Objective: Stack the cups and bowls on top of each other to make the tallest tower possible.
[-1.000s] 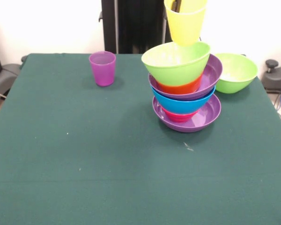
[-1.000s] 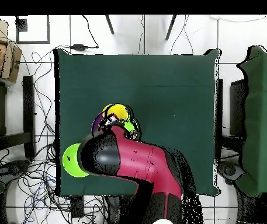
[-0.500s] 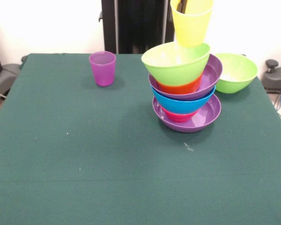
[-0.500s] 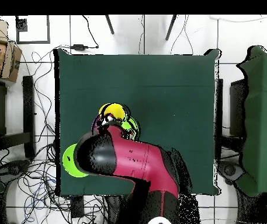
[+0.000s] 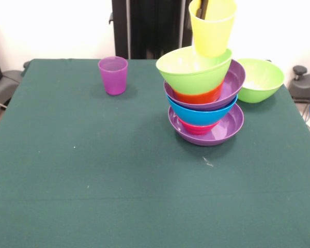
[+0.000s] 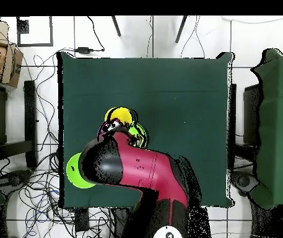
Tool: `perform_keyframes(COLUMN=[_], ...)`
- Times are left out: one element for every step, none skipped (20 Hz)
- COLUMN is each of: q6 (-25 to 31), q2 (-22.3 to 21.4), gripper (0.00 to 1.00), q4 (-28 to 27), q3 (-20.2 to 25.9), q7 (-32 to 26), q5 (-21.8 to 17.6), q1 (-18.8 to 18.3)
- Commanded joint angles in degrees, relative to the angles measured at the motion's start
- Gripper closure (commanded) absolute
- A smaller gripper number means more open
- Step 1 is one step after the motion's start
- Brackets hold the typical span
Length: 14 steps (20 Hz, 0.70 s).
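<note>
Green cloth: covered the bench; white wall behind, cables on a tiled floor all round it.
Arm: red and black, reached over the bench's edge above the tower.
Tool: dark fingers at the yellow cup's rim, one inside it; it held the yellow cup above the front right side of the top bowl.
Tower: six nested bowls showed, from wide purple base up: red-pink, blue, purple, orange, lime.
Loose bowls: one lime bowl, just beside the tower.
Cups: two; purple cup upright, well apart from the tower.
</note>
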Motion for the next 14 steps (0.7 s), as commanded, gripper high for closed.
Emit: perform_keyframes(q6=[-2.96, -3.12, -3.41, -3.48, -3.63, -3.71, -3.68, -3.68, -3.73, -3.63, -3.71, -3.78, -4.04, -4.17], q2=[4.15, 4.26, 4.50, 4.66, 4.76, 4.84, 4.87, 4.95, 5.02, 5.04, 5.20, 5.21, 5.40, 5.38], gripper=[1.00, 1.00, 1.00, 1.00, 1.00, 1.00, 1.00, 1.00, 1.00, 1.00, 1.00, 1.00, 1.00, 1.00], q4=[1.90, 1.84, 1.77, 1.60, 1.58, 1.55, 1.50, 1.42, 1.37, 1.21, 1.08, 1.10, 1.03, 1.14], q3=[3.93, 3.94, 3.99, 3.96, 3.97, 3.93, 3.86, 3.79, 3.77, 3.71, 3.67, 3.70, 3.71, 3.81], q7=[0.70, 0.67, 0.67, 0.63, 0.63, 0.64, 0.69, 0.74, 0.78, 0.75, 0.81, 0.76, 0.83, 0.76], q5=[-5.10, -5.11, -5.10, -5.11, -5.06, -5.05, -5.00, -4.98, -4.96, -4.93, -4.93, -4.93, -4.95, -4.94], q1=[0.24, 0.22, 0.17, 0.12, 0.12, 0.15, 0.26, 0.36, 0.41, 0.45, 0.52, 0.43, 0.45, 0.32])
